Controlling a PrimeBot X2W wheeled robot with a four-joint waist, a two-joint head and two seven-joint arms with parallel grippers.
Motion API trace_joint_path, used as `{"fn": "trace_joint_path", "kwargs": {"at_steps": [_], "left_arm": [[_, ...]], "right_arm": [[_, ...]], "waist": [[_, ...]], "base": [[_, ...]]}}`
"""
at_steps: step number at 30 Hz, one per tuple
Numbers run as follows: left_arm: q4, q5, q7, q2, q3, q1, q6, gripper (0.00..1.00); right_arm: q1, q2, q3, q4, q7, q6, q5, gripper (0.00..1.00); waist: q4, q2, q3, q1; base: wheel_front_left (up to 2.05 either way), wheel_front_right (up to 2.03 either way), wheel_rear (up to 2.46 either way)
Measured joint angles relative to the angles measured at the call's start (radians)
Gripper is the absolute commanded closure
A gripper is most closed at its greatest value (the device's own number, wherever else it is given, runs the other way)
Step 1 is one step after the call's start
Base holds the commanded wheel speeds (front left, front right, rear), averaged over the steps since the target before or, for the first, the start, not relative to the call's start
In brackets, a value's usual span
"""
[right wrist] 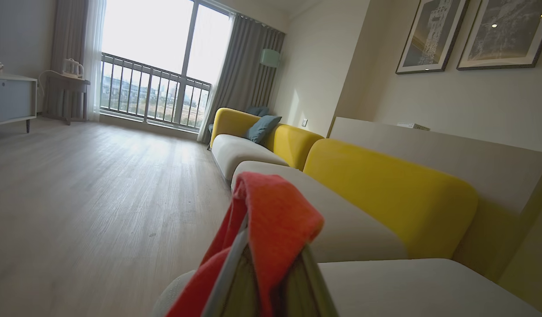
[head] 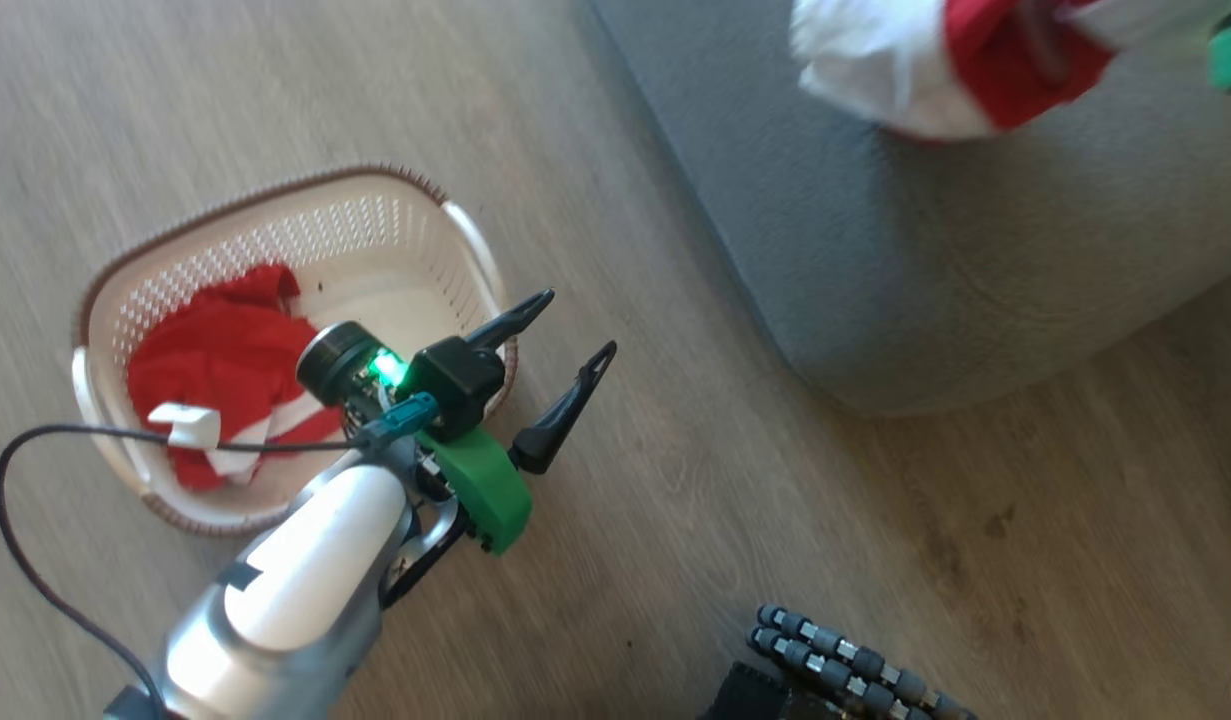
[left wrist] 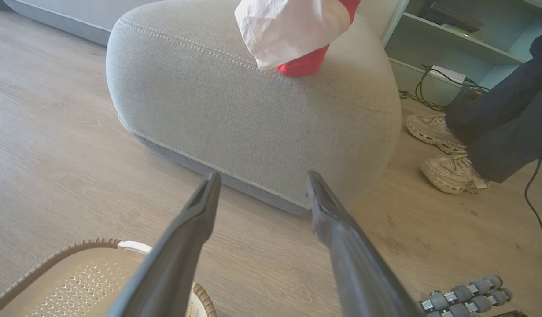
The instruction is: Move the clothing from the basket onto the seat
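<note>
Caution: the right gripper [right wrist: 275, 264], jaws pinching a garment [head: 905, 70] over the seat [head: 975, 280] edge, may snag or drop it floorward on release, while the left gripper [head: 578, 321], jaws spread, hangs by the basket [head: 275, 195] holding the remaining clothing [head: 225, 370].

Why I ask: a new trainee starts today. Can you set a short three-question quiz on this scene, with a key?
1. True or false: the left pincer is shut on something.
2. The white-and-red garment gripped by the right pincer is: A inside the basket; B over the seat; C under the basket.
3. Fill in: the basket holds ____ clothing with white trim.

Key: 1 false, it is open and empty. 2 B. 3 red.
</note>
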Motion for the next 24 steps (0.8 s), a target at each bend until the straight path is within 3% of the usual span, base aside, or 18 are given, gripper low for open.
{"fn": "trace_joint_path", "kwargs": {"at_steps": [5,14,18,19,24], "left_arm": [[-0.003,0.0,0.0,0.01,-0.024,-0.041,0.0,0.0],[0.003,-0.001,0.0,0.038,-0.059,-0.074,0.0,0.0],[0.003,-0.001,0.0,0.04,-0.084,-0.095,0.0,0.0],[0.002,-0.001,0.0,0.038,-0.092,-0.101,0.0,0.0],[0.004,-0.005,0.0,0.036,-0.105,-0.102,0.0,0.0]], "right_arm": [[-0.111,-0.027,-0.096,0.107,0.0,0.0,0.01,1.0],[-0.317,-0.134,-0.226,0.309,0.0,0.0,-0.08,1.0],[-0.392,-0.172,-0.335,0.379,0.0,0.0,-0.124,1.0],[-0.413,-0.185,-0.406,0.404,0.0,0.0,-0.158,1.0],[-0.412,-0.202,-0.569,0.494,0.0,0.0,-0.252,1.0]], "waist": [[0.037,0.0,0.065,0.0],[0.099,0.0,0.172,0.0001],[0.135,0.0,0.209,0.0],[0.156,0.0,0.225,0.0],[0.203,0.0,0.26,-0.0001]], "base": [[0.0,0.0,0.0],[0.0,0.0,0.0],[0.0,0.0,0.0],[0.0,0.0,0.0],[0.0,0.0,0.0]]}}
